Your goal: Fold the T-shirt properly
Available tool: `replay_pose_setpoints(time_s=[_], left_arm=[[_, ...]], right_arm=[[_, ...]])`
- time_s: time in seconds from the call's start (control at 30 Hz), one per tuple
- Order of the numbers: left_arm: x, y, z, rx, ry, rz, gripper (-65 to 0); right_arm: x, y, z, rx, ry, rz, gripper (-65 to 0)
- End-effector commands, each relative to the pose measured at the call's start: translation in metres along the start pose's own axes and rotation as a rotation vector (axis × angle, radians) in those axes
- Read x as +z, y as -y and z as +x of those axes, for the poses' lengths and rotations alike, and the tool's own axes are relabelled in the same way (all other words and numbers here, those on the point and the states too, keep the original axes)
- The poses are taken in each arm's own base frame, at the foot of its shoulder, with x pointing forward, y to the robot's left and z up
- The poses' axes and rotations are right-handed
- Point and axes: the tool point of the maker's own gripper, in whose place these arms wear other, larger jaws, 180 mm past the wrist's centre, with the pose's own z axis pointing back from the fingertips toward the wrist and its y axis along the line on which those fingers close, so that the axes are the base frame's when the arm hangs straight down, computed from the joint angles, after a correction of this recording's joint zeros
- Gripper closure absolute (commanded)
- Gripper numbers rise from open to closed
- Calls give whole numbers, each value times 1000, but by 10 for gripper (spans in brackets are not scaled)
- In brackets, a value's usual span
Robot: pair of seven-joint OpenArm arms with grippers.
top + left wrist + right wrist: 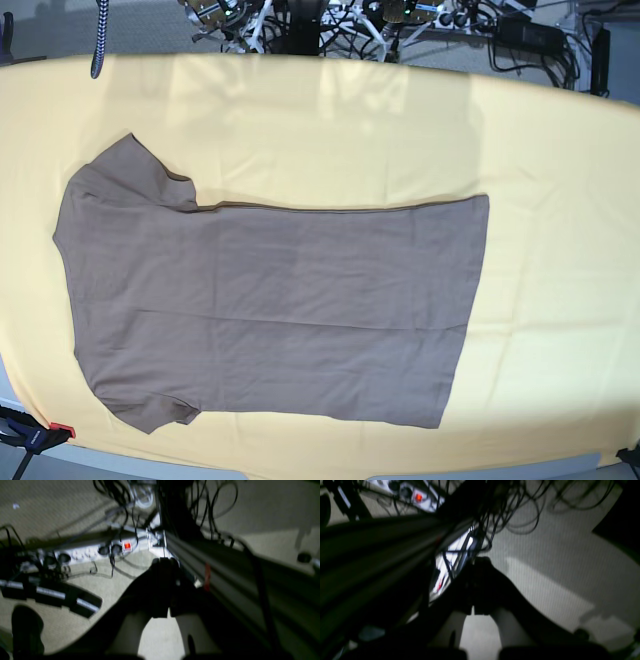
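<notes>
Pointing floorward off the table, both arms' fingers (163, 587) (476, 587) look closed (blurred); T-shirt (270, 305) lies flat.

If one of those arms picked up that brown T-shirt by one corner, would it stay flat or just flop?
The T-shirt would probably flop and hang: it lies thin and faintly wrinkled, hugging the yellow cloth. It looks light. Pushed, it would likely bunch up rather than slide whole.

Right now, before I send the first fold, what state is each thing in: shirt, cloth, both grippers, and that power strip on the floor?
Taupe-brown short-sleeved T-shirt: spread flat, unfolded, both sleeves out, hem toward the base view's right.
Large yellow cloth: laid out under the shirt, lightly wrinkled.
Left gripper: shut, holding nothing, over the floor.
Right gripper: shut, holding nothing, over the floor.
White power strip: red switch lit, plugs inserted.
</notes>
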Motion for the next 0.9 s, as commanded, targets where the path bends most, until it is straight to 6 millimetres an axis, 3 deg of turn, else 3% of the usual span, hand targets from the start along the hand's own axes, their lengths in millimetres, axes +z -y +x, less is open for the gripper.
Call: replay_pose_setpoints(time_s=[0.0,0.23,0.37,0.47,0.63,0.87], left_arm=[[2,6,-11,-24,-21,-21,0],[32,24,-80,-147,-129,-134,0],[60,26,-106,-239,-133,-165,0],[83,37,-114,-303,-122,-205,0],[129,58,-106,-386,-88,-253,0],[201,53,-56,-453,65,-213,0]], right_arm=[[1,-10,-12,10,-28,40,0],[23,-58,-86,37,-121,282,0],[48,-78,-126,65,-160,347,0],[73,-94,-143,106,-166,388,0],[123,-106,-145,207,-141,370,0],[199,-90,-106,274,4,148,0]])
